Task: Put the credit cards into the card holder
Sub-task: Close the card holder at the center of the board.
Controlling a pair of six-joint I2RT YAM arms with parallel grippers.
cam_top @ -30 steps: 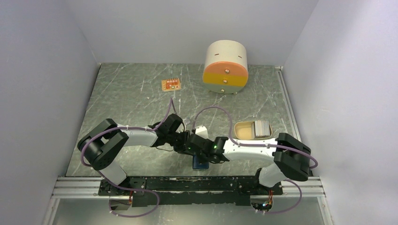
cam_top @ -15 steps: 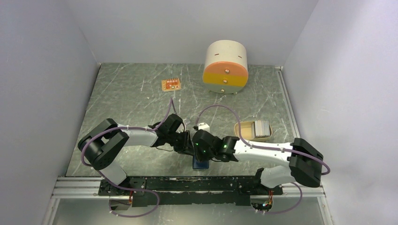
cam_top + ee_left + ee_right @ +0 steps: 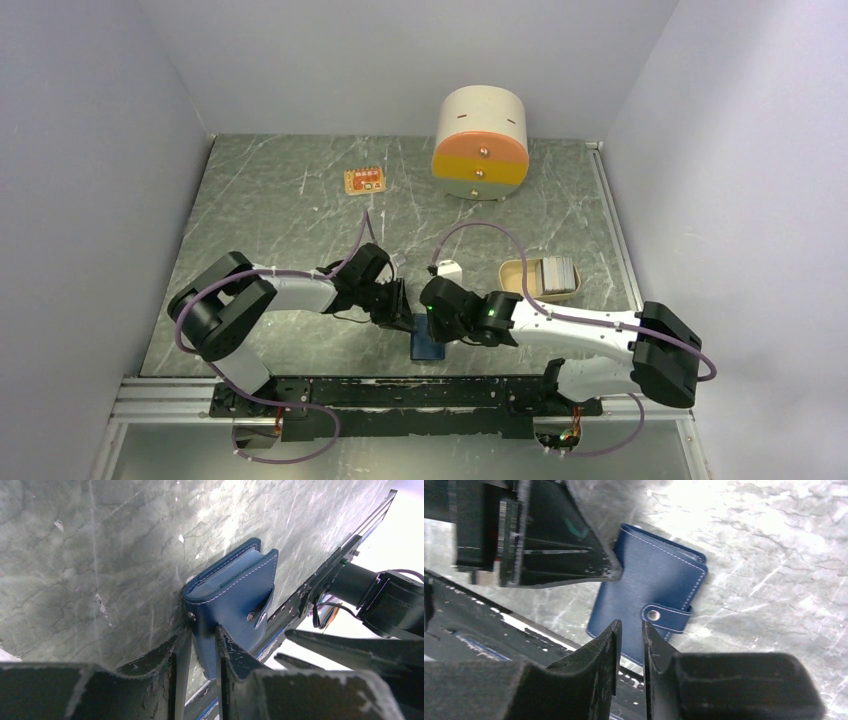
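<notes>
One folded navy card holder (image 3: 659, 575) shows white stitching; silver snap.

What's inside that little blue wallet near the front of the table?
The card holder is folded shut with its snap strap unfastened. Only a lighter blue lining shows at its open edge. Anything tucked inside is hidden.
</notes>
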